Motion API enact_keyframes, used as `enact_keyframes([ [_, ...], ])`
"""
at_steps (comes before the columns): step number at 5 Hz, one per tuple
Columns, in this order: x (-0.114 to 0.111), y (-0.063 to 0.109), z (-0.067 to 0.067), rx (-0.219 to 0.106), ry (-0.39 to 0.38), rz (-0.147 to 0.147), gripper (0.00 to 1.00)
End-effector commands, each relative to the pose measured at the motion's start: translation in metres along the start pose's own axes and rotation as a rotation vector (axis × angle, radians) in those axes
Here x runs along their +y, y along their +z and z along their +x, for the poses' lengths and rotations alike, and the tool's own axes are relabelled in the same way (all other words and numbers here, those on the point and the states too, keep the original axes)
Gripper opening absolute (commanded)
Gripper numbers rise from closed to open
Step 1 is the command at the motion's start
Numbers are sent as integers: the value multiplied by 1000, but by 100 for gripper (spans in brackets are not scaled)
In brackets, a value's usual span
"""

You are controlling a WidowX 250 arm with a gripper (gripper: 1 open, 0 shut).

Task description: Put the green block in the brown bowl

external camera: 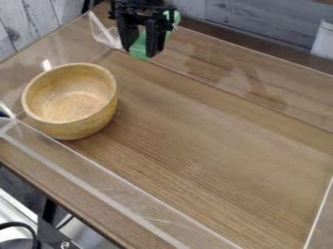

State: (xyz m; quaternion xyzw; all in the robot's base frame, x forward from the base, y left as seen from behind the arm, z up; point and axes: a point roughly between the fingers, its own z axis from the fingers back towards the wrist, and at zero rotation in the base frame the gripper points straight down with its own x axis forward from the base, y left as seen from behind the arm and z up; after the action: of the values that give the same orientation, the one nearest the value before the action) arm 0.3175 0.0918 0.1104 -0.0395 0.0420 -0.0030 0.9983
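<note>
One green block (139, 46), held upright between the dark fingers (140, 39), which pinch it; raised above the wooden surface (208, 146), towards the far edge, outside the bowl and well apart from it.

One bowl (70, 100), round, light brown, standing on the surface near its left edge in the camera view; its inside shows bare wood.

One robot arm (125, 17), black, entering at the top of the view.

One white cylindrical object (324, 39), partly cut off by the right side of the view.

One black cable (18, 231), lower left corner, beside the surface.
</note>
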Motion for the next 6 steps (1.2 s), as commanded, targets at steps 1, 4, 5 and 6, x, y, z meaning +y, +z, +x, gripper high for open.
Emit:
enact_keyframes([
  [1,16,19,-14,-50,21,35,0],
  [4,78,8,-57,-29,81,79,0],
  [5,88,-8,-67,-6,82,98,0],
  [6,95,-24,-76,18,83,111,0],
])
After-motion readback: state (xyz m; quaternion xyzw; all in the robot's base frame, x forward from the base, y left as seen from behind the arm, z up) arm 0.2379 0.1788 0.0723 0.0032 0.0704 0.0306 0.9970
